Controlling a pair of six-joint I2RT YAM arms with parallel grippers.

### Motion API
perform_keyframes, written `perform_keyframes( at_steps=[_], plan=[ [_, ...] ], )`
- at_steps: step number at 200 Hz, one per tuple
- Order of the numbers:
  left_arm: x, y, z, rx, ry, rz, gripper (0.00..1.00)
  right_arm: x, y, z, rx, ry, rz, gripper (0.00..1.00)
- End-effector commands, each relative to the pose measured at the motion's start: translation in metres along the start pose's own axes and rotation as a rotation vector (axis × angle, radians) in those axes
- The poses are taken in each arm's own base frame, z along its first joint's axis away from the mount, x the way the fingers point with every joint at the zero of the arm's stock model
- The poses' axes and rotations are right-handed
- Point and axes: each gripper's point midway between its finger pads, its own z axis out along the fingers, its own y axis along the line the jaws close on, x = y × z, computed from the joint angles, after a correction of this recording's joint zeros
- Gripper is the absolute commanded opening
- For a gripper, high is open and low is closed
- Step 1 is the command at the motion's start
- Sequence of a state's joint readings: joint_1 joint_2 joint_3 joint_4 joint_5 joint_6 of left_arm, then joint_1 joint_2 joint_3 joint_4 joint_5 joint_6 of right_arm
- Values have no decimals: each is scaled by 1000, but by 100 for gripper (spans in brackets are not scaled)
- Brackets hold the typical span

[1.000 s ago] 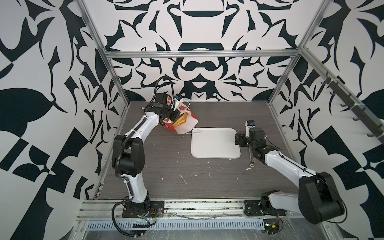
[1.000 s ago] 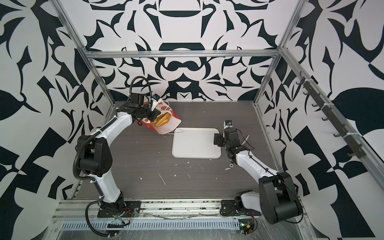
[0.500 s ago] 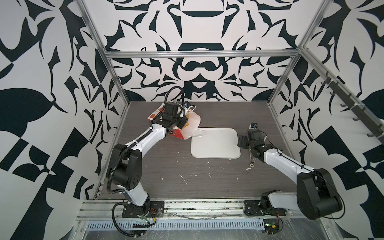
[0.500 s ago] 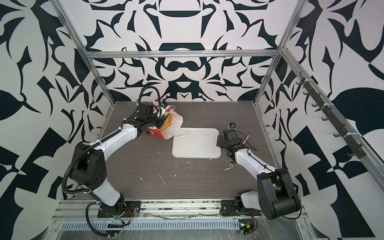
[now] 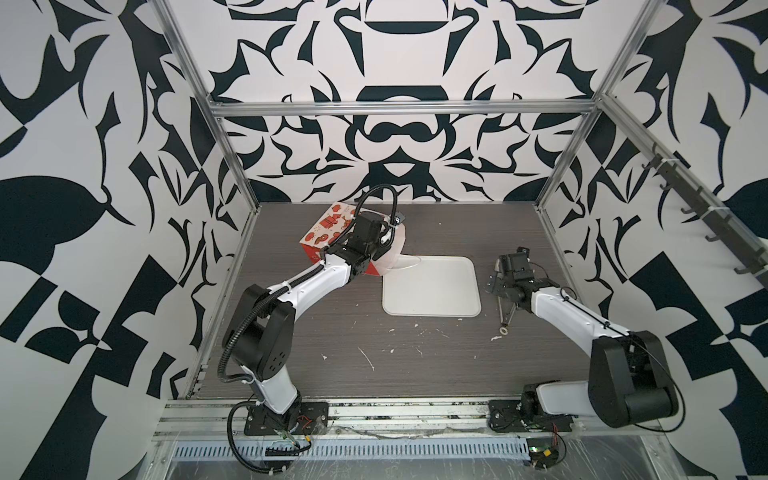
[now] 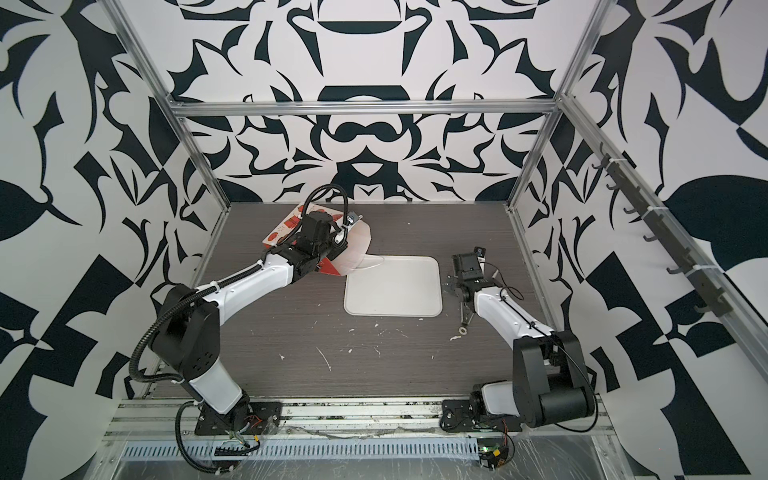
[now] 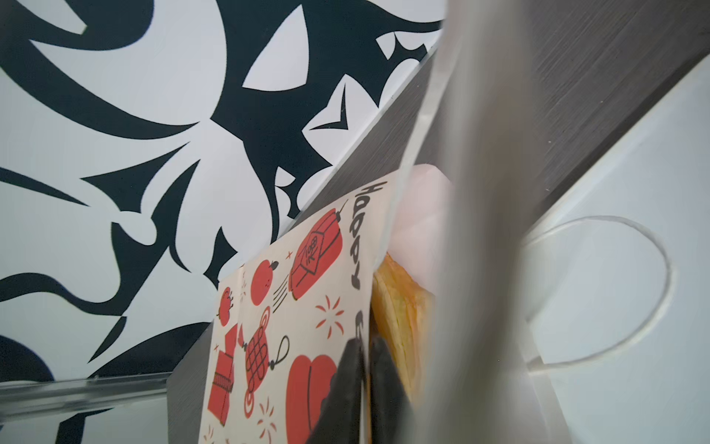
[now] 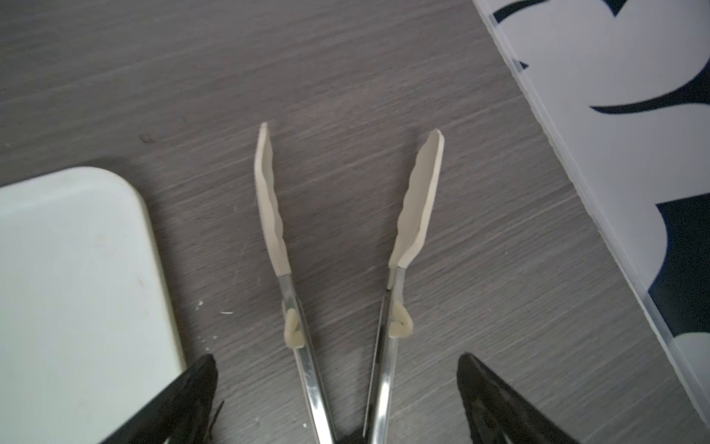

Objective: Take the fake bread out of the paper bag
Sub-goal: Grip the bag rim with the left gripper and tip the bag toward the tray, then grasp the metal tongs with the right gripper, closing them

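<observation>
Low in its wrist view, my right gripper [image 8: 337,357] gapes around the tongs [image 8: 269,200], gripping nothing. Farther off, my left gripper [image 7: 363,361] clamps a wall of the paper bag [image 5: 332,226], upper centre-left in both top views, with flaky bread [image 7: 399,307] inside. I'd aim its mouth over the white tray [image 5: 432,291] and tip slowly.

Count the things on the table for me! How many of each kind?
Paper bag: 1
White tray: 1
Tongs: 1
Fake bread peeking out of the bag: 1 (any others are hidden inside)
Total: 4
</observation>
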State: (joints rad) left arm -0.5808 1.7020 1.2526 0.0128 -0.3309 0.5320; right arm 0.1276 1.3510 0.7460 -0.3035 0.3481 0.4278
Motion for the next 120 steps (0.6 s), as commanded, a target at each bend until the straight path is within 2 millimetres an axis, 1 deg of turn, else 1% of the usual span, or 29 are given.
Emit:
perform_keyframes(
  at_steps=[1, 28, 67, 77, 81, 99, 120],
  plan=[
    [2, 10, -3, -49, -8, 11, 10, 6, 2, -8, -43, 45, 42, 99],
    [10, 17, -9, -59, 3, 7, 10, 16, 0, -13, -62, 83, 53, 100],
    [28, 27, -18, -84, 24, -24, 10, 34, 0, -11, -73, 152, 49, 99],
    [30, 29, -22, -87, 18, -37, 10, 38, -3, -10, -64, 165, 59, 99],
    [30, 29, -24, -85, 15, -43, 10, 42, 2, -11, -96, 184, 66, 100],
    [31, 31, -29, -82, 8, -60, 10, 47, 2, -10, -104, 203, 80, 99],
    [36, 34, -33, -101, 22, -57, 10, 52, -4, -10, -96, 229, 102, 100]
  ],
)
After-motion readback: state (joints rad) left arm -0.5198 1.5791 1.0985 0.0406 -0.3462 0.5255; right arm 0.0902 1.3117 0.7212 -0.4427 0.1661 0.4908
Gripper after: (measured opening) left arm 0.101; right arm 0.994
